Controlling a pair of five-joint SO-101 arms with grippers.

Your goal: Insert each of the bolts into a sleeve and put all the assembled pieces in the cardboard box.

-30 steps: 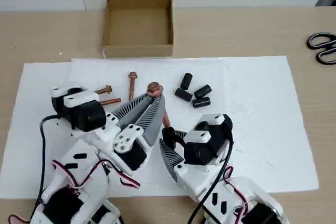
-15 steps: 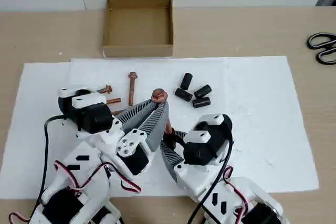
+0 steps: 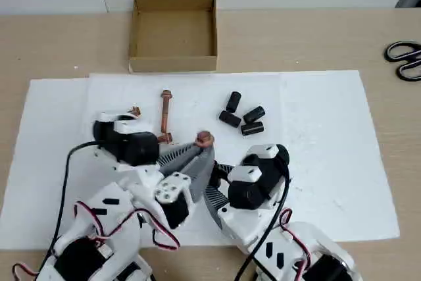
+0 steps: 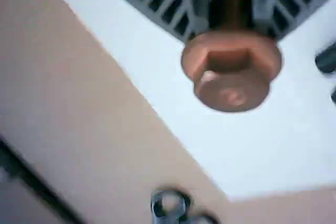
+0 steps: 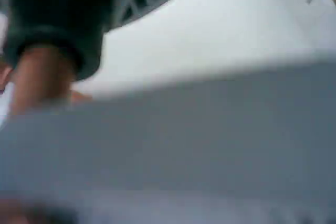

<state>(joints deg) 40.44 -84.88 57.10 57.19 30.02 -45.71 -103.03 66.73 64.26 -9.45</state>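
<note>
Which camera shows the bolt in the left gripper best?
Left wrist view: the bolt sits close and central, shank clamped in the left gripper. The high view catches its small head at the gripper's tip; the right wrist view, a blurred shank at a dark sleeve.

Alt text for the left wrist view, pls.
A copper bolt is clamped by its shank in the left pincer, head outward. Behind it are a white sheet on the tan table, a black sleeve and scissors.

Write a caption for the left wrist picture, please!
Left end effector grips a copper bolt, hex head sticking out above white paper.
</note>
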